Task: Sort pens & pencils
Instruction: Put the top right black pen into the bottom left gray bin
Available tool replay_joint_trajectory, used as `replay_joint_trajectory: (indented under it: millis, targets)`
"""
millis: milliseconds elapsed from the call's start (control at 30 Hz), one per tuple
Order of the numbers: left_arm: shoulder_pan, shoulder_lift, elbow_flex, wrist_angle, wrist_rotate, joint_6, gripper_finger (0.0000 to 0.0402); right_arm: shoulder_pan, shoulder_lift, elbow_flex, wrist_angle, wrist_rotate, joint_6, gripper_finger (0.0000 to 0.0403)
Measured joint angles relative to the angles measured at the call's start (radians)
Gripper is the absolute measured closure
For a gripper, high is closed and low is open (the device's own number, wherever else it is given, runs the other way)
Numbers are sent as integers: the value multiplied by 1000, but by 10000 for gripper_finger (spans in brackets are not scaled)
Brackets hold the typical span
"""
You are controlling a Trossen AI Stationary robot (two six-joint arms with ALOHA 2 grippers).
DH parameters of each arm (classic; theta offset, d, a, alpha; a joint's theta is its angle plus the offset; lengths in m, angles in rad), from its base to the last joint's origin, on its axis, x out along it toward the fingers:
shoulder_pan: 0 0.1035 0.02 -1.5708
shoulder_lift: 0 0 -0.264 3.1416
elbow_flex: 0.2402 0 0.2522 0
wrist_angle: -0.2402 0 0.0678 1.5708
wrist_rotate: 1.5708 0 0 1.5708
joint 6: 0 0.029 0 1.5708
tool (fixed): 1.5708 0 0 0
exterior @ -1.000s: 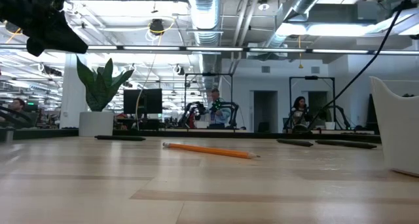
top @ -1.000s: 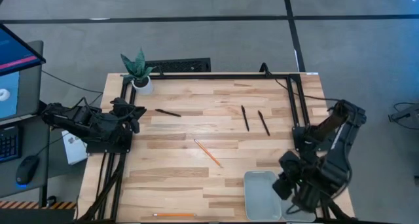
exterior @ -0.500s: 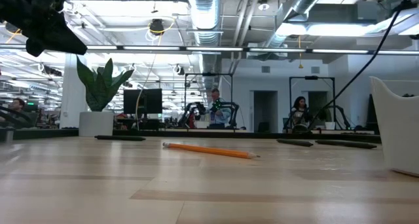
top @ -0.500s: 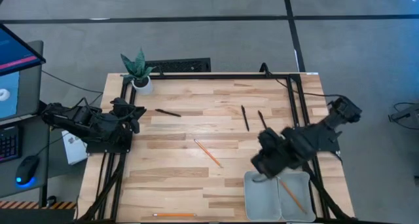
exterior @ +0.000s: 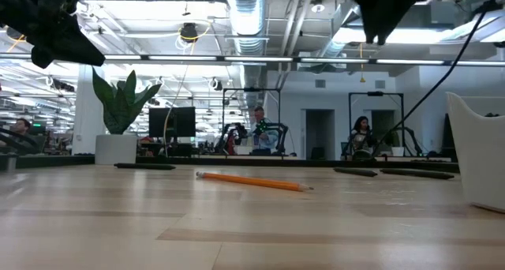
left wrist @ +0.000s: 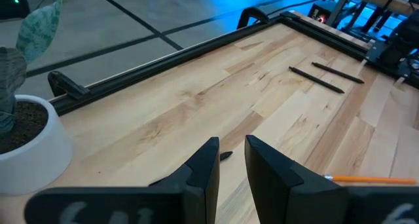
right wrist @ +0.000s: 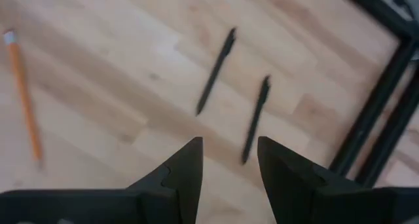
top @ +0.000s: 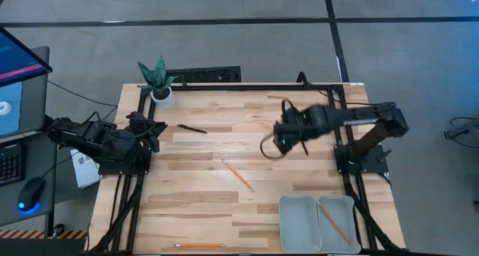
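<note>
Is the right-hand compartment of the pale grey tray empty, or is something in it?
Not empty. In the high view, one orange pencil lies diagonally inside the right-hand compartment of the pale grey tray; the left-hand compartment looks bare.

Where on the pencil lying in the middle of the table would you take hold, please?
At mid-shaft, from straight above. The pencil lies flat and diagonal on the bare table, nothing touching it, so the claw's fingers should close across its thin width, turned square to its line.
</note>
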Motion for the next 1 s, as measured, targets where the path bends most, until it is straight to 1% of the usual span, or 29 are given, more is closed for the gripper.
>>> replay_joint_trajectory:
  millis: [267,367,500,567,700,867,1000]
  targets:
    - [0,0,0,0,-6,0,338,-263,0,-12,8,0,-176,212]
    - [0,0,0,0,-7,0,338,-354,1,-50,17,-1,-239,205]
    - [0,0,0,0,-8,0,338,-447,1,-149,20,-10,-250,201]
    - [0,0,0,0,-8,0,338,-476,1,-210,45,-62,-285,202]
    - [0,0,0,0,-8,0,338,-497,1,-327,182,-168,-341,206]
    - [0,0,0,0,-8,0,338,-486,1,-432,327,-244,-350,206]
    - [0,0,0,0,-9,0,338,-484,1,-506,379,-279,-349,204]
